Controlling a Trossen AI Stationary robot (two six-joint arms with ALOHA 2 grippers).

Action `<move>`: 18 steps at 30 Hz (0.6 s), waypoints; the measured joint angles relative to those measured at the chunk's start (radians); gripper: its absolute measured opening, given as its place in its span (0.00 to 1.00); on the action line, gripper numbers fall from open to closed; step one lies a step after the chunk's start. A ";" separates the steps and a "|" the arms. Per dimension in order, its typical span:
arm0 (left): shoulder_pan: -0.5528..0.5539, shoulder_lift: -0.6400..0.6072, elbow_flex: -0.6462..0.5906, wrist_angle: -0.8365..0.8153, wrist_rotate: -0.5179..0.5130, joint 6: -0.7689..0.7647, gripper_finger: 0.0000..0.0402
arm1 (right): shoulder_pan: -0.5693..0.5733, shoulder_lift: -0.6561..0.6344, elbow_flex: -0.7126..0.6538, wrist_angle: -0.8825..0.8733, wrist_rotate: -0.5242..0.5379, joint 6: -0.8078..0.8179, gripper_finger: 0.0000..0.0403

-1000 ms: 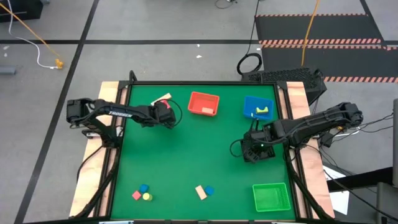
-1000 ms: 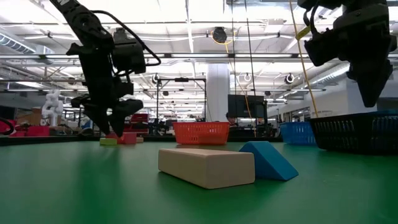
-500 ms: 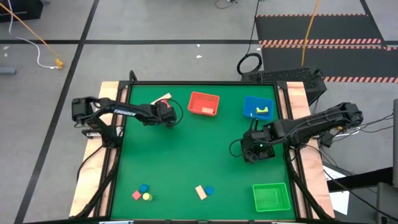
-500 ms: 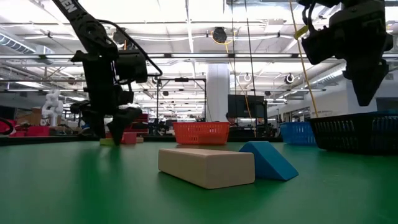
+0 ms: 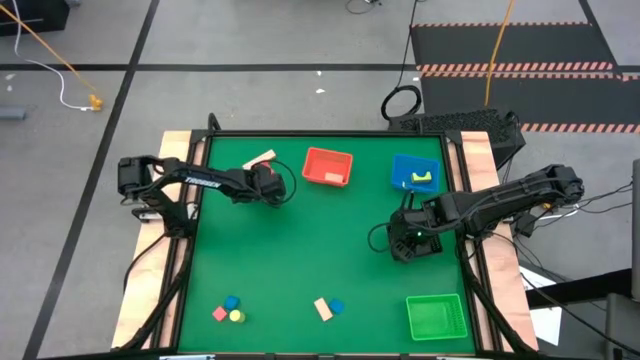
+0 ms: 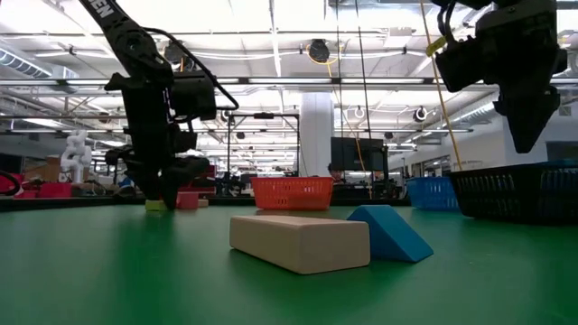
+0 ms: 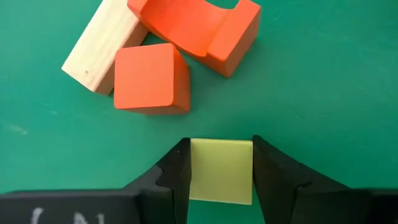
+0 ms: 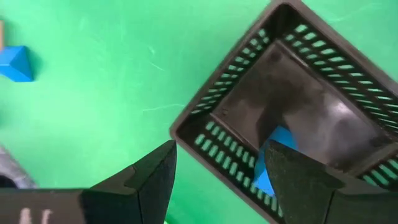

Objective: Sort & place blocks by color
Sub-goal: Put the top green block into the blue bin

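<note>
i'm at the grasp step at the far left of the green table [image 5: 300, 260]: my left gripper [image 7: 221, 165] straddles a pale yellow-green cube [image 7: 221, 169], fingers flanking its sides though full clenching isn't clear. my right gripper [image 8: 217, 168] hangs spread and empty above the black tray [image 8: 292, 112] holding a blue block [image 8: 277, 155]. next i'd judge: squeeze, lift clear of the nearby red cube [image 7: 149, 78], red arch [image 7: 205, 28] and wooden bar [image 7: 102, 50].

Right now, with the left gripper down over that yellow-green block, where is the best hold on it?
Across its two flat, parallel side faces, coming straight down from above. In the left wrist view the yellow-green block lies flat on the table, squarely between the left gripper fingers, apart from the red cube beyond, so closing there looks clean.
</note>
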 joint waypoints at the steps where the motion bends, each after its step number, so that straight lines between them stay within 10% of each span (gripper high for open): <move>1: -0.006 -0.006 0.001 -0.002 -0.002 0.002 0.33 | -0.001 0.000 0.000 0.013 -0.017 0.005 0.58; 18: -0.250 -0.231 0.033 0.375 0.059 0.276 0.33 | -0.045 0.000 0.000 0.668 -0.101 -0.046 0.58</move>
